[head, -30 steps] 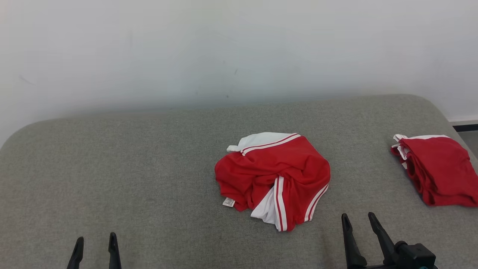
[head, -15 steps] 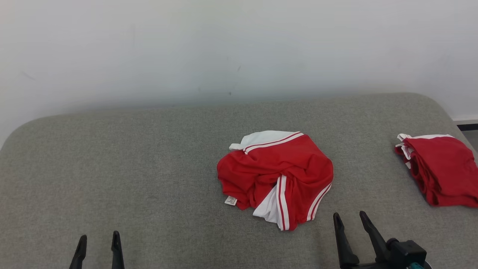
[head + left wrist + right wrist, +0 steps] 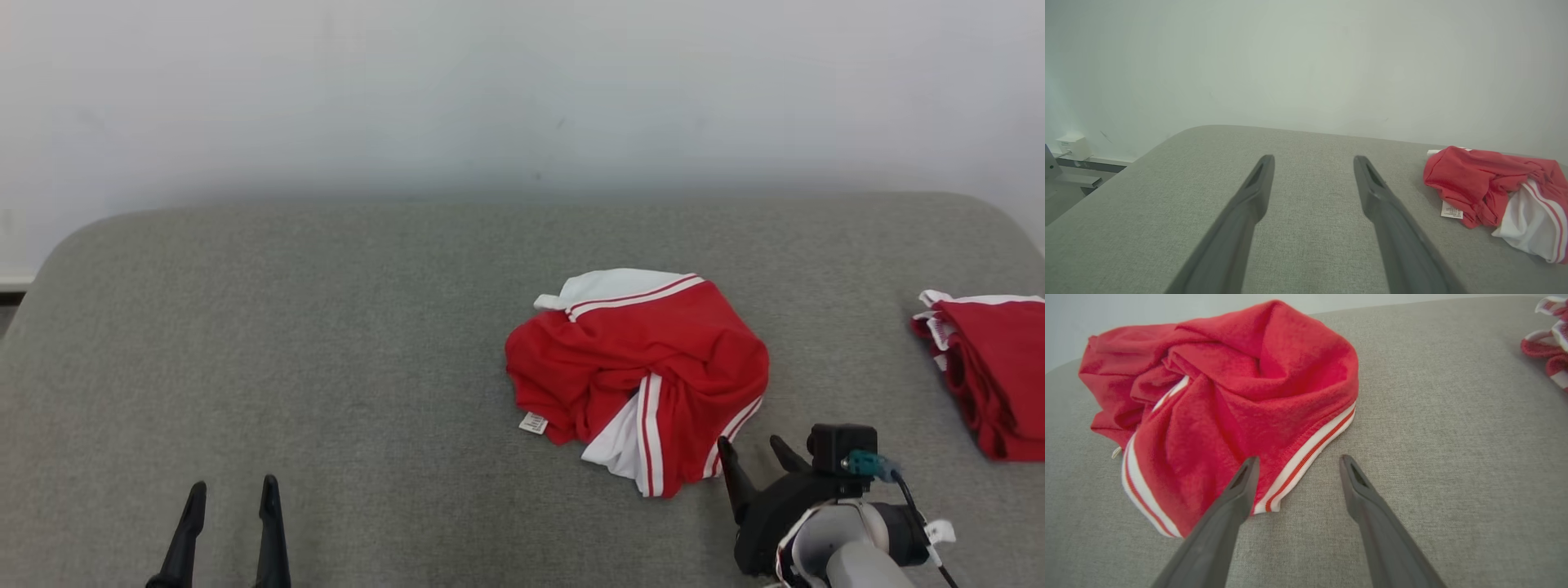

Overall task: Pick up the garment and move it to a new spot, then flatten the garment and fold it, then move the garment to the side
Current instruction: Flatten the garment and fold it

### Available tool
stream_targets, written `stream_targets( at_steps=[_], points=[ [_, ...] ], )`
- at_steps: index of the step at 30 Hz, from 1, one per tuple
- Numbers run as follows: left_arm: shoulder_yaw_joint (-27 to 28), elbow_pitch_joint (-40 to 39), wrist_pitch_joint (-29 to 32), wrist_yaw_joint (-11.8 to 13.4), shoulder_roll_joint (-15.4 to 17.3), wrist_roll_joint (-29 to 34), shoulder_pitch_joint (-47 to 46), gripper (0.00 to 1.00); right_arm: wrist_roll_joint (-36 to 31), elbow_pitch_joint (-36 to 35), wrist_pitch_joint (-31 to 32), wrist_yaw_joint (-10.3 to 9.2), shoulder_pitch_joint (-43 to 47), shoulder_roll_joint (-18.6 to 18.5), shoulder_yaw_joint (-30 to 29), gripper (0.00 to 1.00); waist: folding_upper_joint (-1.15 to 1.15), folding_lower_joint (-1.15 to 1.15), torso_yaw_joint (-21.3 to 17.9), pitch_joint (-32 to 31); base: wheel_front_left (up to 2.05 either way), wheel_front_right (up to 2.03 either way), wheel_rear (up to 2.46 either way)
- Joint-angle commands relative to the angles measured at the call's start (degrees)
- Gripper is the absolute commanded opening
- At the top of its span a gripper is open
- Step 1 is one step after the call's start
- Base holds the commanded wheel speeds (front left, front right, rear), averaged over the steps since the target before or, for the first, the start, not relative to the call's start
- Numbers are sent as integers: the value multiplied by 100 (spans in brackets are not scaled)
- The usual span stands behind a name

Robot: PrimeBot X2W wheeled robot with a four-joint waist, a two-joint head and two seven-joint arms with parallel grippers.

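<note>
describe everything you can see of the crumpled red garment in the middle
The garment is red with white panels and red-and-white striped trim, in soft, fleecy-looking fabric. It lies crumpled in a heap, unfolded, near the middle of the grey padded surface. A small white label pokes out at its left edge. The open right end effector sits beside its striped hem; whether they touch is unclear.

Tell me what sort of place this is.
Probably a bare test room for folding clothes: a grey fabric-covered table against a plain white wall, a crumpled red garment and more red clothes.
</note>
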Motion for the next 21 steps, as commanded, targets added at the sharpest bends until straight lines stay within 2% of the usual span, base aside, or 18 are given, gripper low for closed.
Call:
stream_targets(
  at_steps=[1,9,12,13,14,15,21],
  points=[
    [-12,-17,-4,-29,-16,41,-138,100,-3,277,19,-16,-245,0,-90,100,0,-1,220,197,0,0,0],
    [-74,53,-4,-112,-41,77,-333,100,-425,1690,378,-16,-914,2,-438,100,0,-1,547,430,0,0,0],
    [-88,81,-4,-124,-47,77,-347,100,-430,1964,442,-15,-993,13,-386,100,0,-1,598,440,0,0,0],
    [-91,99,-4,-117,-47,76,-357,100,-392,2068,451,-11,-1028,23,-340,76,0,-1,618,432,0,0,0],
    [-86,112,-4,-115,-47,74,-357,100,-357,2143,406,-2,-1075,38,-283,23,0,-1,627,422,0,0,0],
    [-84,121,-4,-113,-50,73,-349,100,-309,2209,373,0,-1109,51,-225,0,0,-1,633,402,0,0,0],
    [-46,161,-4,-93,-59,52,-183,100,87,2179,-34,-1,-1331,26,170,0,0,-1,564,204,0,0,0]
  ],
)
